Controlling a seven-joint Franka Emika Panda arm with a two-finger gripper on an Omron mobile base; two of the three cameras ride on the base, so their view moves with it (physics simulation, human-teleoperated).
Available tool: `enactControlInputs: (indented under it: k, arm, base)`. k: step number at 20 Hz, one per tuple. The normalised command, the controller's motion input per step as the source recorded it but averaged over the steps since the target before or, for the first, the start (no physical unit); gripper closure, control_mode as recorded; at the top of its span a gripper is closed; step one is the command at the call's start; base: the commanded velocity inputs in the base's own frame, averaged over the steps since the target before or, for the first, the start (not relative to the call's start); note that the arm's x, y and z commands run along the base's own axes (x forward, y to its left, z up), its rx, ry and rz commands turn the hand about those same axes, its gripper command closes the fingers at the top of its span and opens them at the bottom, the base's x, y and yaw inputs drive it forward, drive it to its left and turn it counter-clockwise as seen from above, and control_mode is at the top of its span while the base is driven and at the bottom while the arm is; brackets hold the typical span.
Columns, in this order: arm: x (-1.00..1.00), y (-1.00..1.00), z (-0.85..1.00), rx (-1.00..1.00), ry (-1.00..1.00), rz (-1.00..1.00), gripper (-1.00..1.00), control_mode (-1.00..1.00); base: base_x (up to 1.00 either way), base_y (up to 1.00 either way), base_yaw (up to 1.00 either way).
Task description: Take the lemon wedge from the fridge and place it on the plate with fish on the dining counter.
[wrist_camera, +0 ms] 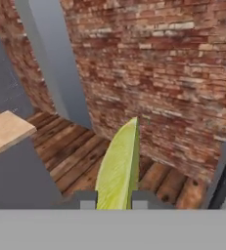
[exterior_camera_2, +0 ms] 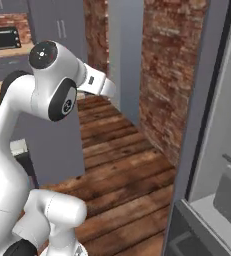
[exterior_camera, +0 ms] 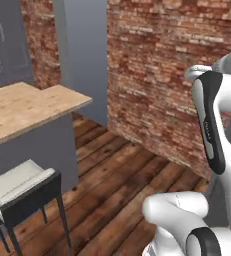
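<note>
Yellow-green lemon wedge (wrist_camera: pixel 118 171), thin and curved with a smooth waxy rind, clamped upright between the fingertips of my tool (wrist_camera: pixel 113 200) for carrying away from the open grey fridge (exterior_camera_2: pixel 207 150), above plank flooring, near the light wood-grain bench (exterior_camera: pixel 22 107), facing rough red brick.

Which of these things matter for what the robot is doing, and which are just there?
Part of the job:
- lemon wedge, held in the shut jaws
- fridge, door open
- dining counter

Just there:
- stool
- brick wall
- toaster oven
</note>
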Motion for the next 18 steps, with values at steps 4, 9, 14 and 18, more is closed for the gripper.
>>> enactControlInputs:
  k: [4, 9, 14, 18]
  arm:
    - [0.0, 0.0, 0.0, 0.0, 0.0, 0.0, 1.0, 1.0]
    - [0.0, 0.0, 0.0, 0.0, 0.0, 0.0, 1.0, 1.0]
    - [0.0, 0.0, 0.0, 0.0, 0.0, 0.0, 1.0, 1.0]
    - [0.0, 0.0, 0.0, 0.0, 0.0, 0.0, 1.0, 1.0]
  base:
    - [0.0, 0.1, 1.0]
    - [0.0, 0.19, 0.98]
    - [0.02, 0.76, 0.77]
    - [0.55, 1.0, 0.39]
